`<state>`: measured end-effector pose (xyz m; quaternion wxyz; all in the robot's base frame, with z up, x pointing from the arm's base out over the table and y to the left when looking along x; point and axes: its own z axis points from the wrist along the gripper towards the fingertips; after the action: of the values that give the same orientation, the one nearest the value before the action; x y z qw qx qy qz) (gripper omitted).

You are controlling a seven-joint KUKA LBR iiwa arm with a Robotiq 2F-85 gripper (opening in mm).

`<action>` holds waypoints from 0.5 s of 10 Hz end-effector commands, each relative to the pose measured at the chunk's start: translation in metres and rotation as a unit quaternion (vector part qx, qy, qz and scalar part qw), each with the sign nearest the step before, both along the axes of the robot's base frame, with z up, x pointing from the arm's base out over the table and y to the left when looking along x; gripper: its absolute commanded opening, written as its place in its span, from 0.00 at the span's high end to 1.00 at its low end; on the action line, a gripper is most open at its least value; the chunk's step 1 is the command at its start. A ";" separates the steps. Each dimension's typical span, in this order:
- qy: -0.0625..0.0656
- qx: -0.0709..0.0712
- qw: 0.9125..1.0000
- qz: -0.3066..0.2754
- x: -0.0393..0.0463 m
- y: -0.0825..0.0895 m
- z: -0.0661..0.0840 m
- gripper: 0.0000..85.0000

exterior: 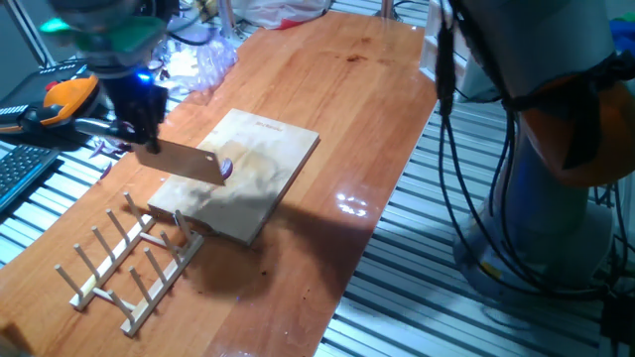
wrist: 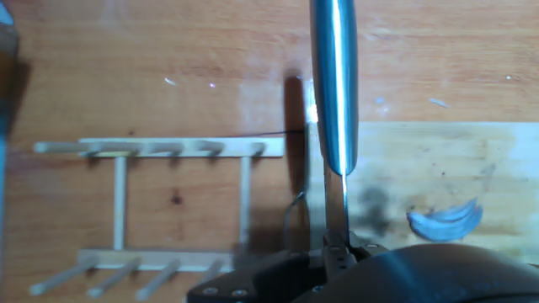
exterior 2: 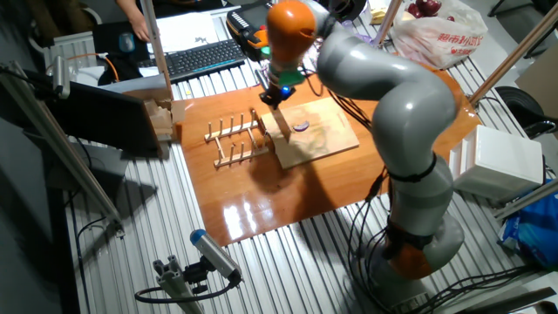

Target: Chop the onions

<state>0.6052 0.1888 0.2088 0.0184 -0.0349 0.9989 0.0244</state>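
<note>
Cleaver (exterior: 184, 159) above board (exterior: 260, 164), beside onion wedge (exterior: 227, 169).
My fingers (exterior: 139, 124) gripped its blade; wedge lay on board, rack (exterior: 124, 263) alongside.

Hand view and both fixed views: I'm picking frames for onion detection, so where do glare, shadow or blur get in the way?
Hand view: the knife handle is a blurred, shiny streak; the onion wedge is soft-edged. One fixed view: lamp glare on the table, and the blade half hides the wedge. Other fixed view: glare on the table's near edge; the wedge is tiny.
</note>
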 end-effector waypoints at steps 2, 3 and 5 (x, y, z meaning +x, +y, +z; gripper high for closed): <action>0.001 0.007 1.000 0.000 0.0032 -0.027 -0.016 1.00; 0.004 0.010 1.000 0.001 0.0032 -0.027 -0.016 1.00; 0.010 0.011 1.000 0.001 0.0032 -0.027 -0.016 1.00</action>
<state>0.6083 0.1622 0.1929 0.0091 -0.0353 0.9987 0.0357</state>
